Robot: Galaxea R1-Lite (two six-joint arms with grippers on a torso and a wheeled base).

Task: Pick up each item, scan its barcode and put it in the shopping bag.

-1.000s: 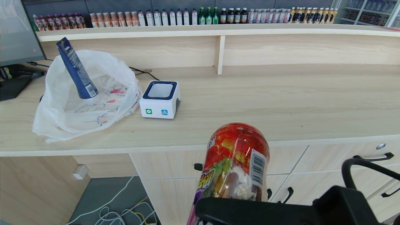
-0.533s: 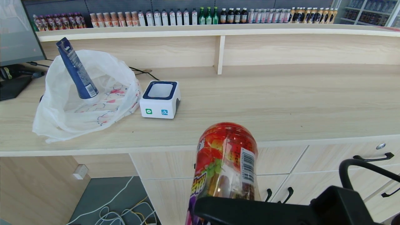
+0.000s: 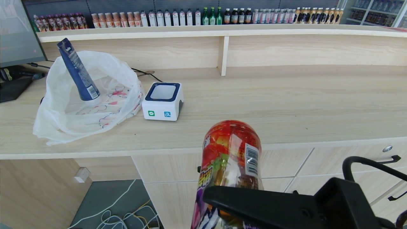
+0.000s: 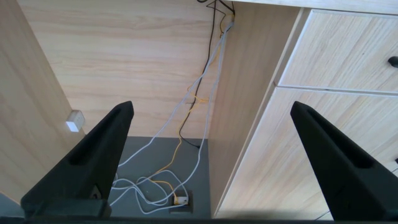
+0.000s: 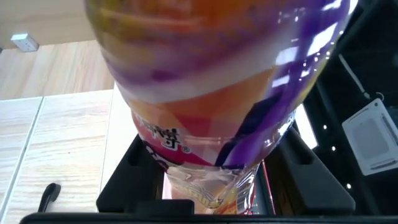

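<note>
A clear snack jar (image 3: 230,152) with a red, orange and purple label hangs in front of the counter's front edge, its barcode (image 3: 251,160) facing up and to the right. My right gripper (image 3: 235,206) is shut on its lower part; the right wrist view has the jar (image 5: 205,74) wedged between the black fingers (image 5: 134,165). The white scanner (image 3: 162,101) with a blue rim sits on the counter, left of and beyond the jar. Left of it lies the white shopping bag (image 3: 63,114), with a blue tube (image 3: 78,70) standing in it. My left gripper (image 4: 211,112) hangs open below the counter.
The wooden counter (image 3: 286,105) stretches right of the scanner. A monitor (image 3: 16,31) stands at the far left. A raised shelf (image 3: 222,31) carries rows of bottles. Drawers with black handles (image 3: 378,160) are below; cables (image 4: 168,180) lie on the floor.
The jar has shifted a little to the left. My right gripper has moved slightly further into the head view, still holding it.
</note>
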